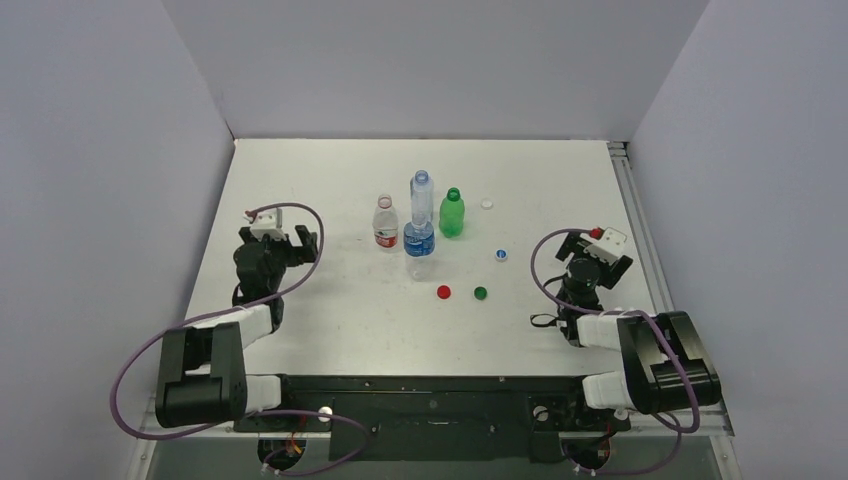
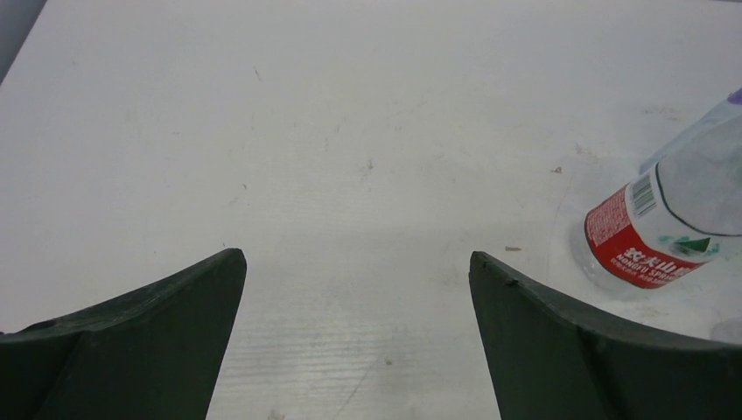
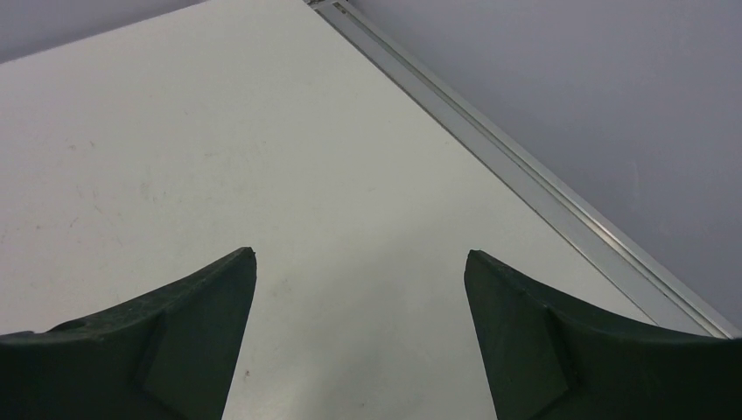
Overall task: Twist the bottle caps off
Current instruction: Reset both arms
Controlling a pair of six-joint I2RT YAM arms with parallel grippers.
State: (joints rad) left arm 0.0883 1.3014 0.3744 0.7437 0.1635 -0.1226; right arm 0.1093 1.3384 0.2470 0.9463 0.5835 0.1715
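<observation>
Four bottles stand upright mid-table with open necks. They are a clear one with a red-white label point(image 1: 386, 224), a clear ribbed one point(image 1: 422, 194), a clear one with a blue label point(image 1: 419, 244) and a green one point(image 1: 452, 214). Four caps lie loose on the table: red point(image 1: 444, 292), green point(image 1: 480, 293), whitish-blue point(image 1: 501, 255) and white point(image 1: 487, 204). My left gripper point(image 1: 303, 241) is open and empty, left of the bottles. The red-label bottle point(image 2: 665, 229) shows at its view's right edge. My right gripper point(image 1: 598, 258) is open and empty, right of the caps.
A metal rail point(image 3: 525, 166) runs along the table's right edge point(image 1: 630, 215), just beyond my right gripper. Grey walls close in the table on the left, back and right. Purple cables loop beside both arms.
</observation>
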